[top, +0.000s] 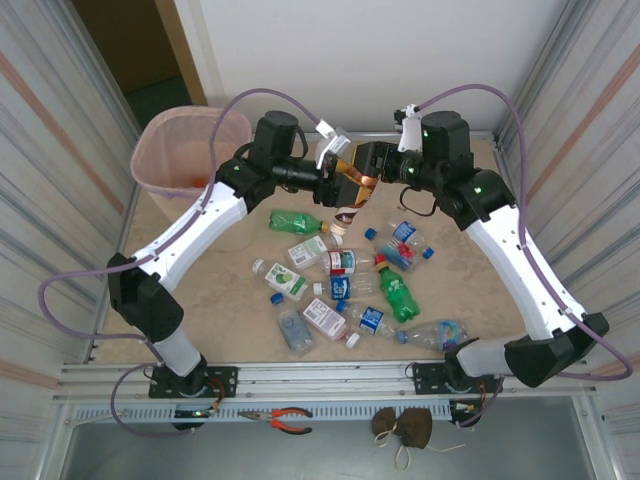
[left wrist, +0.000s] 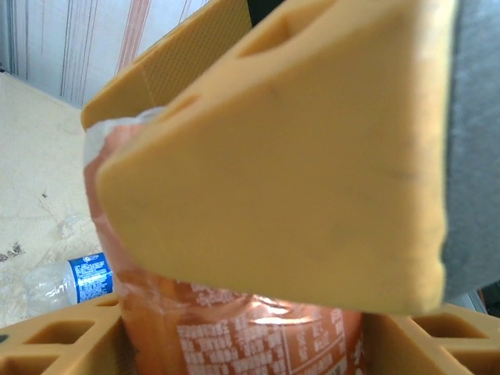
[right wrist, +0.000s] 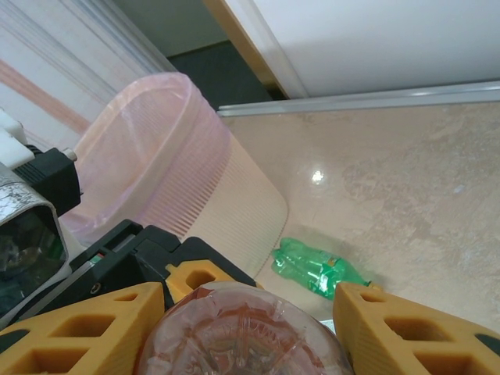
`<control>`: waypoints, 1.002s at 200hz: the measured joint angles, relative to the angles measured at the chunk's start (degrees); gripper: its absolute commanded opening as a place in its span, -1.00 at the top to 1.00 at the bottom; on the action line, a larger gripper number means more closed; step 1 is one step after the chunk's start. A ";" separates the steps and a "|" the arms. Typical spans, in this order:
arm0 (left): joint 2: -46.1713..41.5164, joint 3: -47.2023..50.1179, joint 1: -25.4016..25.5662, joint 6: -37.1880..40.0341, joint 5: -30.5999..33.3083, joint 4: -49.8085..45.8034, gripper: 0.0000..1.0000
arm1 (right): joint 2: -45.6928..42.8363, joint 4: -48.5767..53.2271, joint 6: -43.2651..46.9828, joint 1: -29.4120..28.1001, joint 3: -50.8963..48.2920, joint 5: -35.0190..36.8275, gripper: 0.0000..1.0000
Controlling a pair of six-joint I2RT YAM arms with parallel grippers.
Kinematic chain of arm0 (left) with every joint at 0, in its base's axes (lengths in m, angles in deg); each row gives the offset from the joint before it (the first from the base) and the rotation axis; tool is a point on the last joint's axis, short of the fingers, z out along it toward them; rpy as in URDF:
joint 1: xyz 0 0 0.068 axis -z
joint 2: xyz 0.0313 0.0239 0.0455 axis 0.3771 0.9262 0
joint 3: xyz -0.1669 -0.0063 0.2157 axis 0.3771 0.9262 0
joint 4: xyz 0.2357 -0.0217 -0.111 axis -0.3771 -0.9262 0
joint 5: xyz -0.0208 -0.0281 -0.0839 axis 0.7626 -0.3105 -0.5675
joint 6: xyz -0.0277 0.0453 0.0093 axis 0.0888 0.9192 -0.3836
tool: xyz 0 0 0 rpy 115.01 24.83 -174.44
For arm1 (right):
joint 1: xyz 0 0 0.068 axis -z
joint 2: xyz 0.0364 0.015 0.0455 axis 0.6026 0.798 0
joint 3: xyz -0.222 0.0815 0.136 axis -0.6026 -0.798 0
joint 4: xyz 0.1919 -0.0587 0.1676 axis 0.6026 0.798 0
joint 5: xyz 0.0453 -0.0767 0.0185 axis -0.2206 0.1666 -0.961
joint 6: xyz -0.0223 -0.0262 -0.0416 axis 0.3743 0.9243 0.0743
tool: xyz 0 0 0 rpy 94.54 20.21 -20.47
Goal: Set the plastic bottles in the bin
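An orange-brown plastic bottle [top: 351, 196] hangs in the air over the far middle of the table, held from both sides. My right gripper [top: 368, 180] is shut on it; in the right wrist view its clear base [right wrist: 242, 332] fills the gap between my fingers [right wrist: 86, 324]. My left gripper [top: 333, 184] grips the labelled body [left wrist: 250, 332], with a right-gripper finger [left wrist: 297, 156] looming close above. The bin [top: 188, 148], beige with a pink liner, stands at the far left [right wrist: 176, 183]. Several bottles [top: 350, 290] lie on the table, a green one [top: 298, 221] nearest the bin [right wrist: 316, 269].
Corrugated walls close in on both sides. Pliers [top: 290, 420] and a brown pouch [top: 403, 427] lie on the front ledge below the arm bases. A clear bottle with a blue label [left wrist: 78, 281] lies on the table under the left wrist.
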 measured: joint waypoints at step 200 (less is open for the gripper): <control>-8.66 2.75 -9.42 -9.79 16.04 5.79 0.06 | -14.86 4.35 -3.74 14.78 -3.30 8.44 -0.70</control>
